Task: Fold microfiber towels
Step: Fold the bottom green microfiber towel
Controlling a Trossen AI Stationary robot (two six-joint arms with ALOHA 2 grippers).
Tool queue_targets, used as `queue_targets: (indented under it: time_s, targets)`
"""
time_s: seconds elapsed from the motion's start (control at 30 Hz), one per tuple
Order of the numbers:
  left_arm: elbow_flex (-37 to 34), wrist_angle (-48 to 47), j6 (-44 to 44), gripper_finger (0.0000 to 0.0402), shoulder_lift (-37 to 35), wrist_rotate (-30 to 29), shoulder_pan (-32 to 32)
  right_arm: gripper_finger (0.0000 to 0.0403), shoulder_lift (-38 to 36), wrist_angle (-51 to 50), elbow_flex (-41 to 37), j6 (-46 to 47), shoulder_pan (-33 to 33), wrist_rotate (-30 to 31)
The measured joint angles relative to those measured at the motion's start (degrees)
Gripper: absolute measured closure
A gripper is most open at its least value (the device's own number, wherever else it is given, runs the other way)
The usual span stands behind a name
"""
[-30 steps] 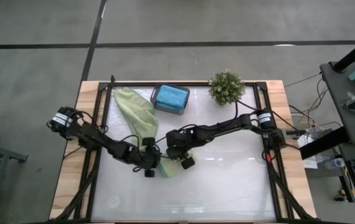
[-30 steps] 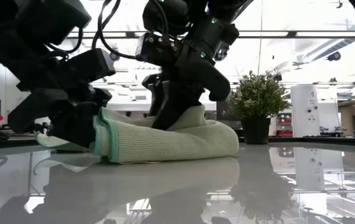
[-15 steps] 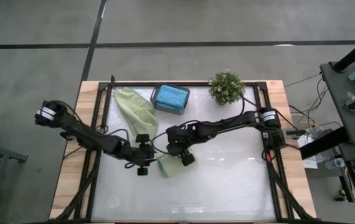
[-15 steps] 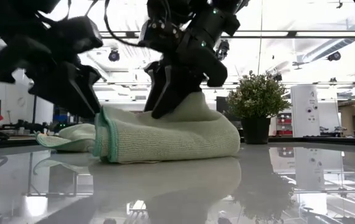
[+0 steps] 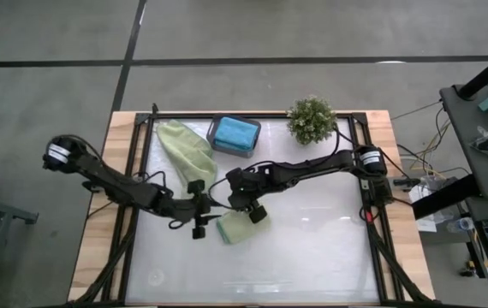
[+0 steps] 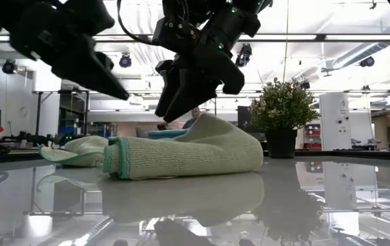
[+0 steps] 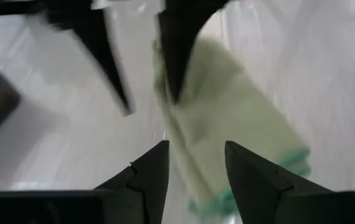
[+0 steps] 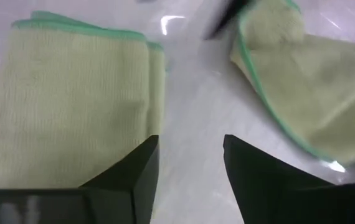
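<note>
A sage green microfiber towel (image 5: 240, 229) lies folded on the white table near its middle; the low view shows it as a thick fold (image 6: 188, 154). My left gripper (image 5: 205, 210) hangs open just left of it and above it (image 6: 116, 85). My right gripper (image 5: 246, 208) is also open and hovers over the fold's far side (image 6: 171, 109). Neither touches the cloth. A second sage green towel (image 5: 188, 150) lies loose and unfolded at the far left. A teal-blue towel (image 5: 235, 133) rests folded in the dark tray.
The dark grey tray (image 5: 215, 139) stands at the far edge, with a potted plant (image 5: 312, 120) to its right. The near half and the right side of the table (image 5: 312, 248) are bare. A black frame rail (image 5: 372, 239) runs along each side.
Both grippers have risen off the folded towel. The left one has climbed well clear. The right one has lifted a little from the fold's top. The towel stays folded in place, and its top has sprung up slightly.
</note>
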Motion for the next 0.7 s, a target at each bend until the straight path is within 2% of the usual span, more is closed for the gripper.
queue_targets:
  time_s: [0.07,0.2,0.4,0.7]
  targets:
    - [-0.79,5.89,1.29,0.0261,2.49,-0.14,0.00,0.0237,-0.86,-1.35,0.04,0.53,-0.25,0.36]
    - [-1.13,11.66,1.41,0.0261,8.33,-0.18,0.00,0.0250,-2.69,-7.22,0.04,3.16,-0.19,0.28]
    - [0.01,12.50,-0.21,0.0261,15.83,-0.18,0.02,0.0297,-3.99,-16.53,-0.35,6.49,0.12,-1.39]
    - [-0.09,12.04,-4.51,0.0265,17.03,0.71,0.00,0.0385,-3.42,-16.22,-2.70,7.59,0.10,-1.37]
